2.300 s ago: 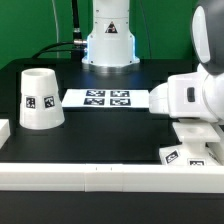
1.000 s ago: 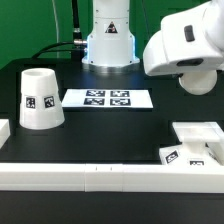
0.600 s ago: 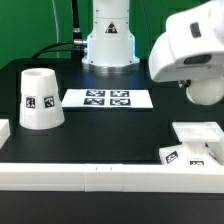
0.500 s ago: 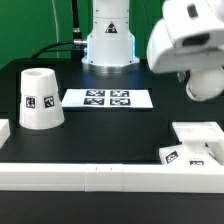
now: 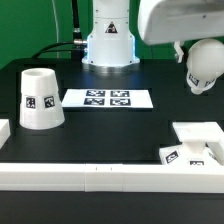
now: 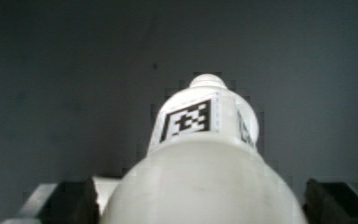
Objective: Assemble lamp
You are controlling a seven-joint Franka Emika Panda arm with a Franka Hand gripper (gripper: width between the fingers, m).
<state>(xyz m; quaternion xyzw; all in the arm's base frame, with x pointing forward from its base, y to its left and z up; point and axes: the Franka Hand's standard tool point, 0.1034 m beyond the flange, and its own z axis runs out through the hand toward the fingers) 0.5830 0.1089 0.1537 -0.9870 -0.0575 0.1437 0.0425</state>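
Note:
The rounded white bulb [image 5: 205, 66] hangs in the air at the exterior view's upper right, held by my gripper [image 5: 196, 54]. In the wrist view the bulb [image 6: 202, 130] fills the middle, its tag facing the camera and its narrow end pointing away. The dark fingers [image 6: 66, 200] sit on either side of its wide end, shut on it. The flat square base [image 5: 198, 133] lies on the table below the bulb, at the right. The cone shade [image 5: 40, 98] stands at the left, far from the gripper.
The marker board [image 5: 108, 98] lies flat mid-table in front of the robot's pedestal [image 5: 108, 45]. A long white border rail [image 5: 100, 176] runs along the front edge, and a short piece [image 5: 4, 130] shows at the left. The table is black.
The arm has risen from low over the base at the right to high above it. The bulb, hidden earlier, now hangs in the gripper.

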